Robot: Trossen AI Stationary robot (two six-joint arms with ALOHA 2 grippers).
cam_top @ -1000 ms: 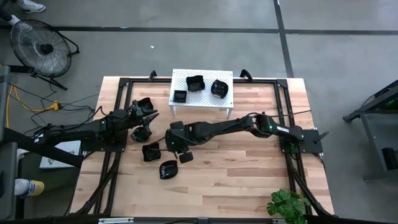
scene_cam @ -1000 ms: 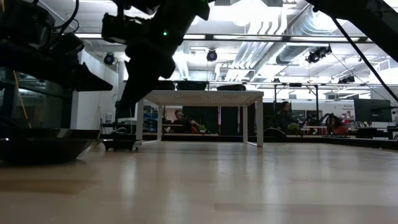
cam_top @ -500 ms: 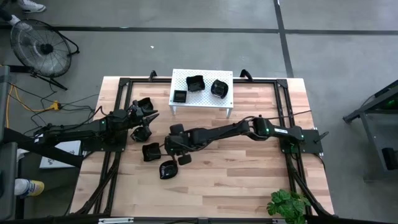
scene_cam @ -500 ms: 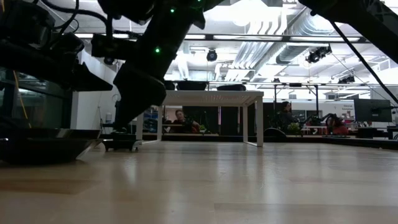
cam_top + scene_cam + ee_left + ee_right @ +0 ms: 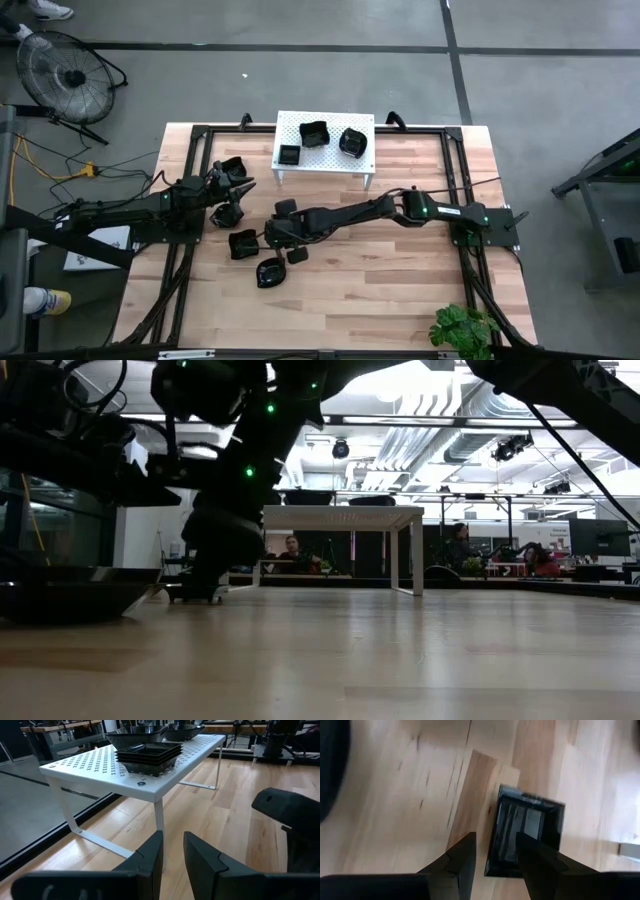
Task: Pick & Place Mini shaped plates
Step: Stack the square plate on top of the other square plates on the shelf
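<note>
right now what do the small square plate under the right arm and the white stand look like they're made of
The square plate looks like glossy black plastic or glazed ceramic: light streaks reflect off its surface, so either fits. The white stand looks like painted sheet metal with a matte finish: thin, with rows of punched holes and slim bent legs.

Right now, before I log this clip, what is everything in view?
Plates on the table: about five, black, loose on its left half.
Plates on the stand: more than three, black.
Stand: one, white, perforated, at the table's far edge.
Table: one, light wood.
Fan: one, dark, on the floor at far left.
Plant: one, green, at the near right corner.
People: at least two, far behind the table.
Left gripper: black, slightly open, empty, near the stand.
Right gripper: black, open over a square plate.
</note>
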